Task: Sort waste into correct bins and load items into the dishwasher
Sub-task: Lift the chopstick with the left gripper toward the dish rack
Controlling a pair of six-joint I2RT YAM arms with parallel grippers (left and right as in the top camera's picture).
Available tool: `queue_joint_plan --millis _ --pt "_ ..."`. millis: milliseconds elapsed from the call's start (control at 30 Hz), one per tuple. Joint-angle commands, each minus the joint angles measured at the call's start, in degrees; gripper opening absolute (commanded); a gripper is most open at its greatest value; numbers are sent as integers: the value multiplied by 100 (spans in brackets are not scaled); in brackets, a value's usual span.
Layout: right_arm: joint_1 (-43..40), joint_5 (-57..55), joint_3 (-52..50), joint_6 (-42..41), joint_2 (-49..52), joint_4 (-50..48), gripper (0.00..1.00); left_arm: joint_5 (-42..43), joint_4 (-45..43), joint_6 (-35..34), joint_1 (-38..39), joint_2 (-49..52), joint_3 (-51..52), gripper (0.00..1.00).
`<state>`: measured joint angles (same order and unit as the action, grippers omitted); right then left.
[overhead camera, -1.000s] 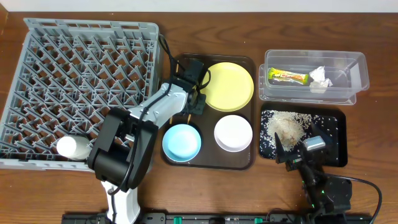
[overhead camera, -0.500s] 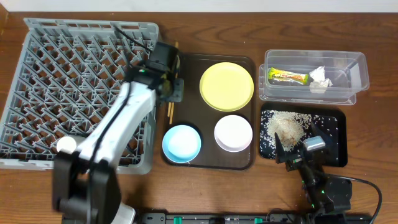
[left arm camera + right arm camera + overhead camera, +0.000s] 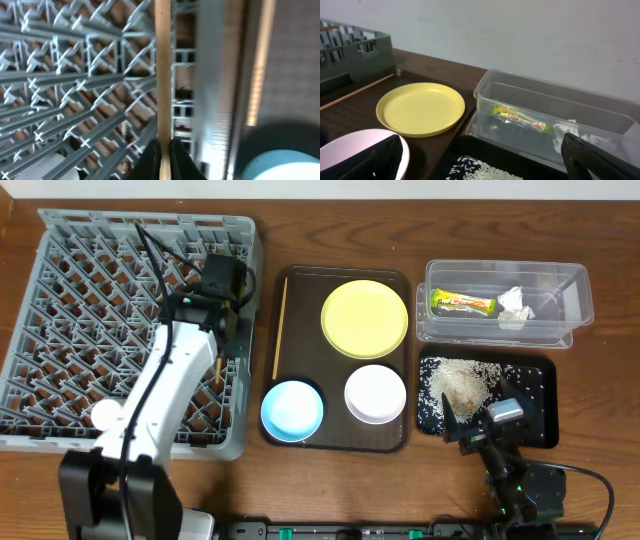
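Observation:
My left gripper (image 3: 221, 338) is shut on a wooden chopstick (image 3: 162, 75) and holds it over the right side of the grey dish rack (image 3: 100, 280); the left wrist view shows its jaws (image 3: 162, 159) pinching the stick. A small white cup (image 3: 105, 415) lies in the rack's front left. The yellow plate (image 3: 365, 318), light blue bowl (image 3: 293, 410) and white bowl (image 3: 375, 394) sit on the brown serving tray. The clear tub (image 3: 570, 290) holds the wrapper (image 3: 463, 304) and the tissue (image 3: 514, 308). Rice (image 3: 462, 385) lies on the black tray (image 3: 535, 420). My right gripper (image 3: 480, 430) is open and empty by the black tray's front.
A second chopstick (image 3: 280, 328) lies along the left edge of the brown serving tray (image 3: 335, 442). The right wrist view shows the plate (image 3: 420, 107), the tub (image 3: 545, 110) and the rack's wall (image 3: 350, 45) beyond.
My left arm has swung left from the brown tray to above the rack, carrying one chopstick. The other chopstick stays on the tray. The right arm has not moved.

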<state>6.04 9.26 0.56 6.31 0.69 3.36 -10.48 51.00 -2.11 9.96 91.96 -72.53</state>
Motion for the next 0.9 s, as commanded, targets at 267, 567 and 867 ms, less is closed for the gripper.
queue_joint_plan --millis 267,567,867 --pt "-39 42 -26 -68 -37 -7 99 120 -4 -9 -17 -59 13 17" --pt "-39 42 -26 -68 -37 -7 99 2745 -678 -9 302 -35 -7 17" --pt "-39 42 -26 -68 -37 -7 99 1300 -1495 -11 938 868 -7 36"
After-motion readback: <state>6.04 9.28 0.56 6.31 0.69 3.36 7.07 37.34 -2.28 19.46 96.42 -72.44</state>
